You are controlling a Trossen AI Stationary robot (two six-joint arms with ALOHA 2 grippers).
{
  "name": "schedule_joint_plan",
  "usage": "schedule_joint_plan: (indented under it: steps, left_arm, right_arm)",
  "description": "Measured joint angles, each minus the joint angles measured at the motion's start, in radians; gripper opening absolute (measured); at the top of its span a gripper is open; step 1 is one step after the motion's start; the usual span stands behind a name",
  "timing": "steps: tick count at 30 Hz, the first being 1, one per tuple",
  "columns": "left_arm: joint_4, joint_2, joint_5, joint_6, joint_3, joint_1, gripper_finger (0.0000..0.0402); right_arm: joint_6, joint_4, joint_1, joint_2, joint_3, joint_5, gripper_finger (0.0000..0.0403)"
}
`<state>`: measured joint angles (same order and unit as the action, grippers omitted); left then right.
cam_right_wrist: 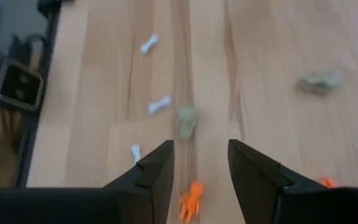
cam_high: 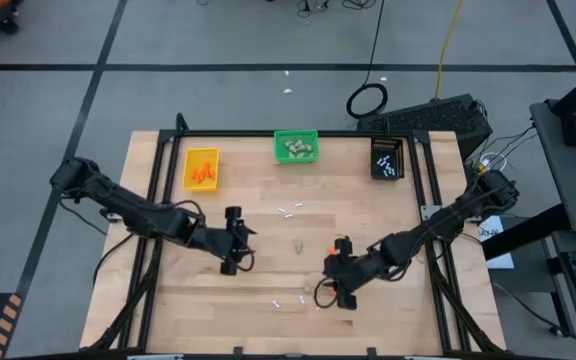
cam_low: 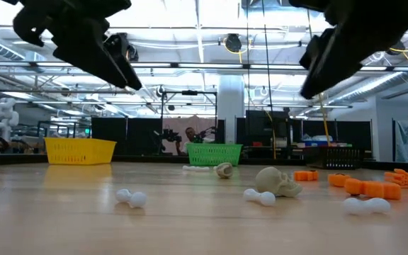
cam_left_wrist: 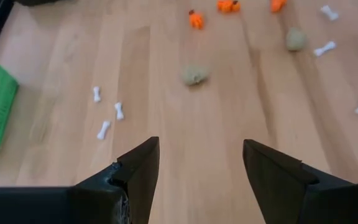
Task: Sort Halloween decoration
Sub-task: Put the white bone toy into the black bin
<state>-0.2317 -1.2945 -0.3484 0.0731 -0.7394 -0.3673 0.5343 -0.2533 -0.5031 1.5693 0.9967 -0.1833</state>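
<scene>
Both arms are hovering over the wooden table (cam_high: pixel 168 300). The left gripper (cam_left_wrist: pixel 199 163) is holding its jaws wide apart, empty. The right gripper (cam_right_wrist: pixel 200 163) is holding its jaws partly open, empty, above an orange bit (cam_right_wrist: pixel 191 200). The Halloween decoration (cam_high: pixel 299 243) is lying scattered mid-table between them, some already sitting in 3 far bins (cam_high: pixel 296 147).

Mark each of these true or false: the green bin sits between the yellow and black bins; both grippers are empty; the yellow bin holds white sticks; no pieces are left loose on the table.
1. The green bin sits between the yellow bin and the black bin. True.
2. The left gripper and right gripper are empty. True: both open, nothing between the fingers.
3. The yellow bin holds white sticks. False: it holds orange bits.
4. No pieces are loose on the table. False: white sticks, beige lumps and an orange bit lie loose.
</scene>
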Motion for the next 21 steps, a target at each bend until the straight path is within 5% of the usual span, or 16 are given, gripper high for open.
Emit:
schedule_joint_plan:
  steps: [13, 21]
  left_arm:
    - [0.041, 0.0, -0.044, 0.084, 0.024, -0.056, 0.0231]
    - [0.039, 0.0, -0.076, 0.104, 0.024, -0.086, 0.0231]
  right_arm:
    - [-0.074, -0.349, 0.037, 0.136, 0.252, -0.129, 0.0137]
    - [-0.056, -0.396, 0.022, 0.216, 0.311, 0.055, 0.0137]
